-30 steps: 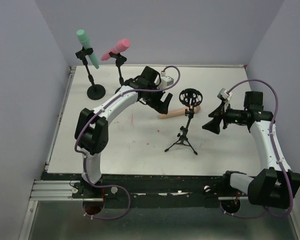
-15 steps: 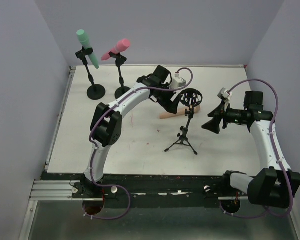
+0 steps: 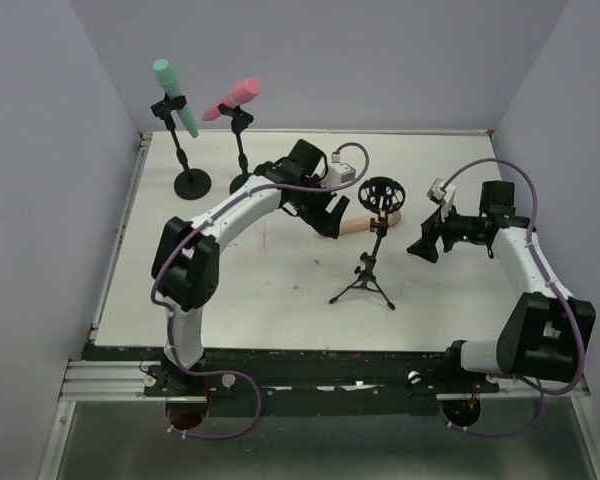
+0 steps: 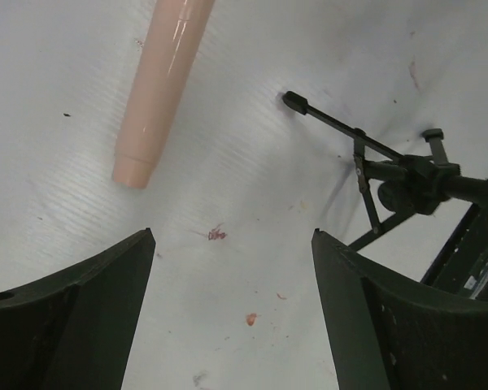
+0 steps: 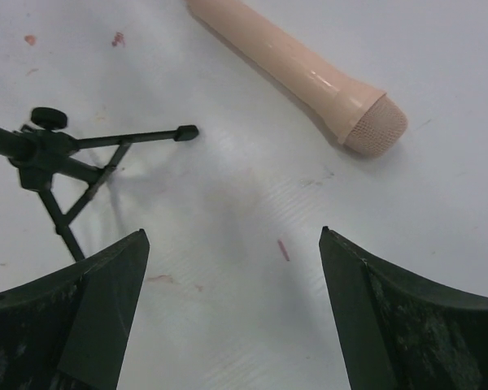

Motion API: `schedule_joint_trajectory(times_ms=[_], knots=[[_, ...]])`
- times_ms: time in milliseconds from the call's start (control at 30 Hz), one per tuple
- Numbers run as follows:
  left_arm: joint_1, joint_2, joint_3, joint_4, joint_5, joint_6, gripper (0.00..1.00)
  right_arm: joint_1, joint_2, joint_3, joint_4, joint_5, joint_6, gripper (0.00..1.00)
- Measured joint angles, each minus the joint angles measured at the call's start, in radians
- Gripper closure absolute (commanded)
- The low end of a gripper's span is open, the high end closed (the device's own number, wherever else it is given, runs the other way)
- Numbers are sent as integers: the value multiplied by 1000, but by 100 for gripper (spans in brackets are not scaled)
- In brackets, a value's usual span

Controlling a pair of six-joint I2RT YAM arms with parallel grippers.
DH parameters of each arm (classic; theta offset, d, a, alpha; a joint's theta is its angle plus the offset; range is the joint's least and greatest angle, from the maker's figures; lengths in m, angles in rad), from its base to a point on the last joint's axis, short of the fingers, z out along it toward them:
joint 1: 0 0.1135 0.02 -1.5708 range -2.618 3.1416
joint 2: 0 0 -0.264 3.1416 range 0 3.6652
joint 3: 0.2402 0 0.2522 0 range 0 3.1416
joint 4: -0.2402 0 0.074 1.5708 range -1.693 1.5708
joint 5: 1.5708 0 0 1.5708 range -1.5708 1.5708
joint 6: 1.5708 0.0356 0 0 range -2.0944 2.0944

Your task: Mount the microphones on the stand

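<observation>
The peach-tan plastic toy microphone [image 4: 164, 77] lay flat on the white table [image 4: 252, 162], ahead of the left gripper [image 4: 232, 244] and off toward its left-hand finger. The microphone's flat butt end was nearest that fingertip but apart from it. This gripper's jaws stood wide apart with only bare tabletop between them. The right gripper [image 5: 232, 244] likewise had its jaws spread and held nothing. Seen from its wrist, the same microphone lay slantwise ahead of the gap, its rounded mesh head toward the right-hand finger and clear of it. The black tripod stand [image 3: 365, 280] stood between the two grippers, ahead of the left gripper's right-hand finger and the right gripper's left-hand finger, with one thin leg reaching toward each gap without touching a finger. Its ring-shaped cradle [image 3: 381, 195] held nothing. To the left of the left gripper, the teal-green microphone [image 3: 175, 97] and the pink microphone [image 3: 232, 99] sat tilted in clips on two black round-based stands [image 3: 191, 182], well apart from both grippers.
</observation>
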Motion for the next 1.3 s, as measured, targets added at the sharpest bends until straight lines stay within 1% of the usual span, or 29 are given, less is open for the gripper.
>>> schedule_joint_trajectory(times_ms=[67,100,133,200,267,333,400,433,467,533,600,667,800,1000,1133,1200,1300], knots=[[0,-83,-60,16,0,-12,13,-2,30,-4,38,2,-82,5],[0,-137,-99,34,-1,-25,12,-2,45,-4,55,-2,-137,2],[0,-195,-130,41,-1,-32,12,-2,65,-1,64,-6,-202,2],[0,-297,-207,80,-5,-47,10,-2,128,21,54,-15,-340,1],[0,-433,-306,119,-18,-58,9,-2,228,86,17,-24,-479,0],[0,-568,-405,143,-37,-65,7,-2,323,212,-81,-33,-647,0],[0,-700,-498,163,-53,-69,2,-2,496,350,-192,-42,-795,0],[0,-776,-554,180,-64,-69,2,-2,563,425,-252,-51,-866,0],[0,-832,-592,193,-72,-68,2,-2,621,489,-303,-63,-920,0],[0,-985,-717,245,-106,-60,2,0,705,572,-381,-84,-1002,0],[0,-1106,-814,280,-139,-49,2,10,733,589,-396,-87,-1008,0],[0,-1244,-940,332,-190,-31,2,29,731,587,-361,-81,-945,0],[0,-1360,-1042,357,-271,1,2,95,724,587,-256,-65,-816,0],[0,-1385,-1051,397,-319,22,2,164,743,591,-193,-22,-725,1],[0,-1385,-1051,406,-319,23,2,183,776,597,-146,34,-678,7],[0,-1387,-1051,408,-319,24,2,187,789,598,-132,64,-670,10],[0,-1392,-1051,412,-319,25,2,193,798,598,-119,108,-670,13]])
